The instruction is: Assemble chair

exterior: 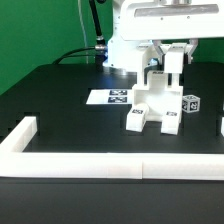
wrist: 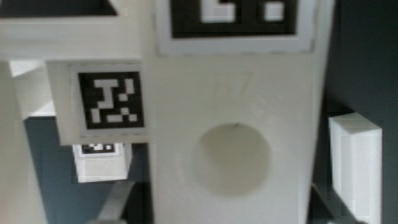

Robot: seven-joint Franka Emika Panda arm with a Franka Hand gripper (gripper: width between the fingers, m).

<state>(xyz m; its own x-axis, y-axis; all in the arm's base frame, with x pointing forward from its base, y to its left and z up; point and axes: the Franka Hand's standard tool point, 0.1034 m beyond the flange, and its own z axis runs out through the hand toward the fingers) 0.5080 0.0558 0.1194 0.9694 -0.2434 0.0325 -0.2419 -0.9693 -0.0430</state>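
gripper point(exterior: 172, 60) clenched on top of partly built chair point(exterior: 150, 106), on black table point(exterior: 50, 112) near marker board point(exterior: 110, 97)

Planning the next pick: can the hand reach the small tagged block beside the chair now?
Probably not yet: the hand looks closed on a chair part, though the block stands uncovered.

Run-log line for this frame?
fingers: shut on upright white part | under it: partly built chair | beside: small tagged block, marker board | seating: unclear
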